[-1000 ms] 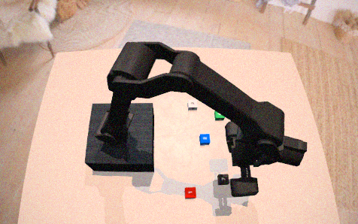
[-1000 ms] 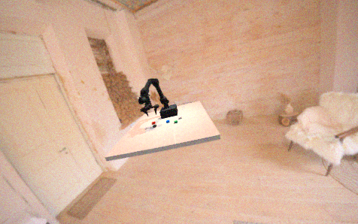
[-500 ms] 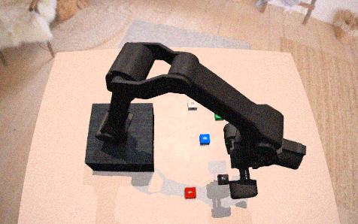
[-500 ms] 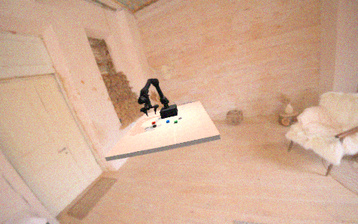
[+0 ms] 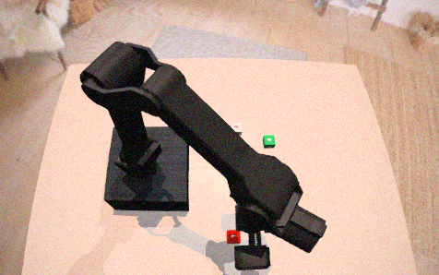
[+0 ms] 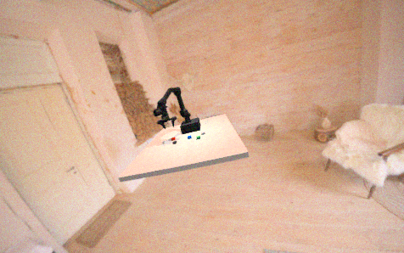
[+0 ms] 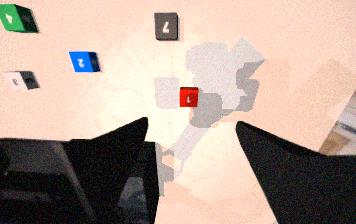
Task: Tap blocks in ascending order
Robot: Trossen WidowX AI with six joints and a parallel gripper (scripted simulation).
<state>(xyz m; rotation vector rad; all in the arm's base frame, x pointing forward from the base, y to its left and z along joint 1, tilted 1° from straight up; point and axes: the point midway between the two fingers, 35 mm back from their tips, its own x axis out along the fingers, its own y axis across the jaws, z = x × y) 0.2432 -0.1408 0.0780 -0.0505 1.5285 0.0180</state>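
Note:
My gripper (image 5: 254, 239) (image 6: 169, 126) (image 7: 191, 123) is open and empty, above the table near the red block. The red block (image 5: 233, 236) (image 6: 173, 138) (image 7: 189, 97) shows 1 and appears just beyond the fingertips, between them, in the wrist view. The blue block (image 6: 189, 137) (image 7: 84, 62) shows 2. The white block (image 5: 236, 126) (image 7: 19, 80) shows 3. The green block (image 5: 268, 140) (image 6: 198, 137) (image 7: 16, 18) shows 4. The dark grey block (image 6: 174, 143) (image 7: 166, 26) shows 7. The arm hides the blue and dark grey blocks in the top view.
The arm's black base (image 5: 148, 185) (image 6: 190, 126) stands on the table (image 5: 350, 115) (image 6: 212, 146). The dark grey block lies beyond the red one in the wrist view; blue, white and green lie to the left. Arm shadows fall around the red block.

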